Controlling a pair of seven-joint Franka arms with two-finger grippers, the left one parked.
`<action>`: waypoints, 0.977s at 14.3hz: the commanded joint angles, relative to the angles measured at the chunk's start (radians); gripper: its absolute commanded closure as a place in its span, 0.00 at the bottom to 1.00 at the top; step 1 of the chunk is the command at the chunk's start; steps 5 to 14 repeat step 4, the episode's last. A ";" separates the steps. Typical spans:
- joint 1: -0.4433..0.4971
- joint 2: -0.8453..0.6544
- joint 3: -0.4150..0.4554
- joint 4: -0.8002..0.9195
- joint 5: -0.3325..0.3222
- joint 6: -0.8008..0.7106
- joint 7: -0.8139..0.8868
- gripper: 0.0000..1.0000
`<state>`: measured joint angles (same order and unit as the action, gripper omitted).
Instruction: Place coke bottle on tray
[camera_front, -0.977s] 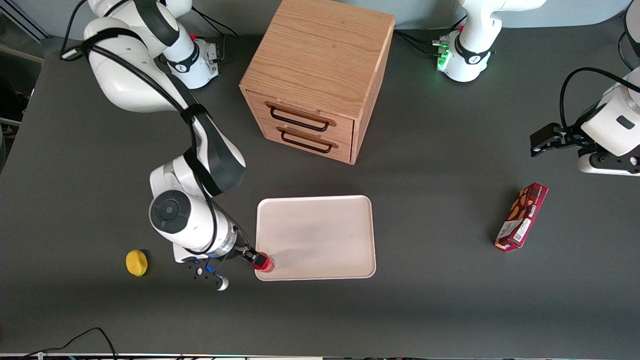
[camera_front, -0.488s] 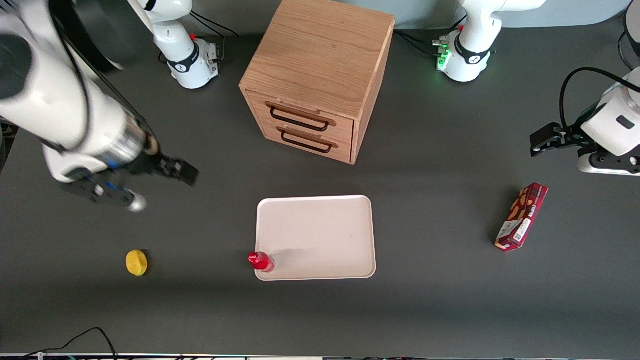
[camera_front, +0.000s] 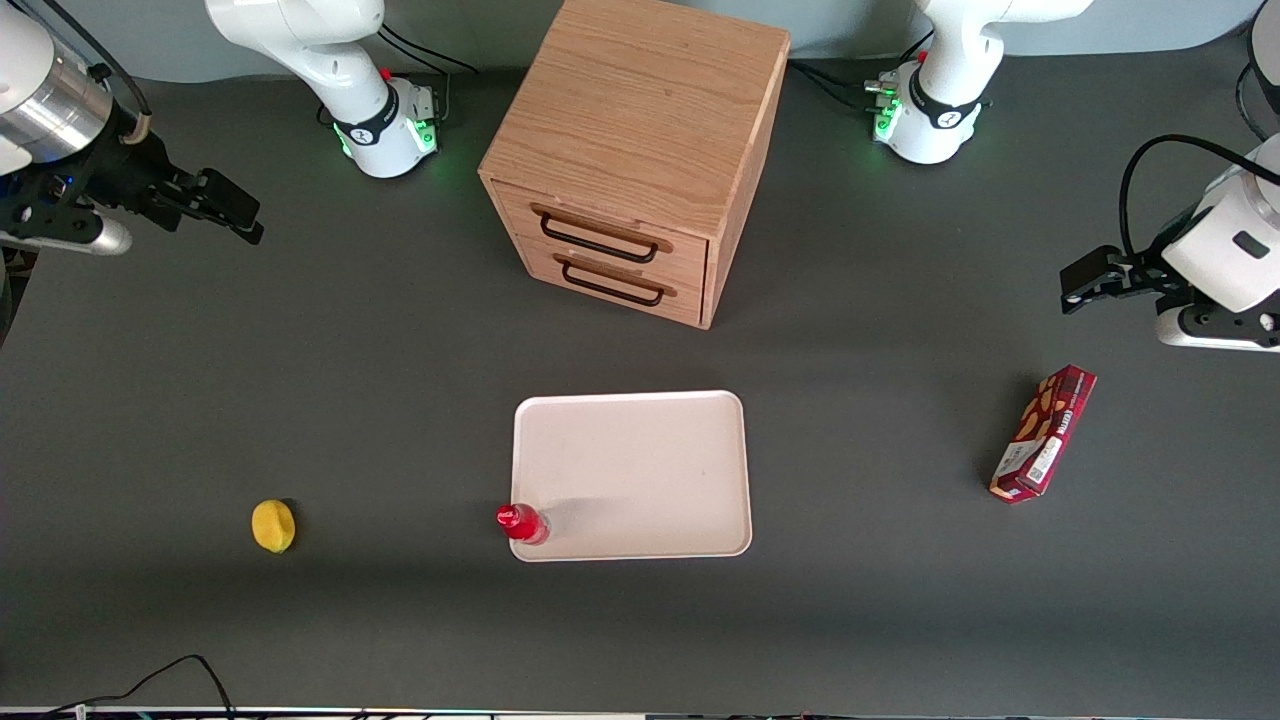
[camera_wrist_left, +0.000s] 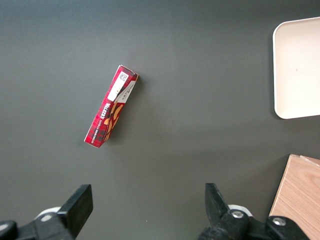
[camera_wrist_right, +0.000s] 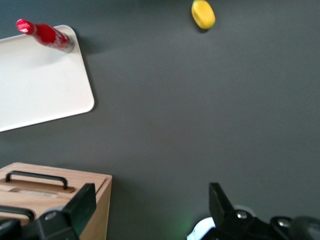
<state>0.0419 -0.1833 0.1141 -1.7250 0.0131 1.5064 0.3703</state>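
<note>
Dark grey matte table top (camera_front: 400, 400) fills the front view from edge to edge.

Lower edge of frame, nearest the camera: a black cable (camera_front: 170, 672) loops onto the table toward the working arm's end.

Lower third of frame: a small yellow lemon-like object (camera_front: 273, 526) (camera_wrist_right: 203, 13) lies alone toward the working arm's end, well apart from everything else.

About level with it, lower centre of frame: the coke bottle (camera_front: 523, 523) (camera_wrist_right: 47, 34) stands upright at the tray's (camera_front: 640, 470) (camera_wrist_right: 40, 85) (camera_wrist_left: 300, 70) corner, the one nearest the camera and toward the working arm's end. The wrist view shows its base sitting on the tray, right at the rounded corner. Red cap on. Nothing touches it. The tray lies flat at frame centre and carries only the bottle.

Mid-height of frame, toward the parked arm's end: a dark red snack box (camera_front: 1042, 432) (camera_wrist_left: 111, 111) lies flat on the table, well apart from the tray.

Upper centre of frame, farther from the camera than the tray: a wooden cabinet (camera_front: 630, 150) (camera_wrist_right: 50, 195) with two drawers, both shut, dark handles facing the tray.

Upper part of frame, at the working arm's edge: the gripper (camera_front: 235, 212) (camera_wrist_right: 151, 195) hangs above bare table, well apart from bottle and tray. Fingers spread wide, holding nothing.
</note>
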 joint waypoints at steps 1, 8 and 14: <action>0.001 -0.145 -0.028 -0.235 0.033 0.115 -0.050 0.00; 0.001 -0.098 -0.034 -0.154 0.033 0.085 -0.033 0.00; 0.001 -0.098 -0.034 -0.154 0.033 0.085 -0.033 0.00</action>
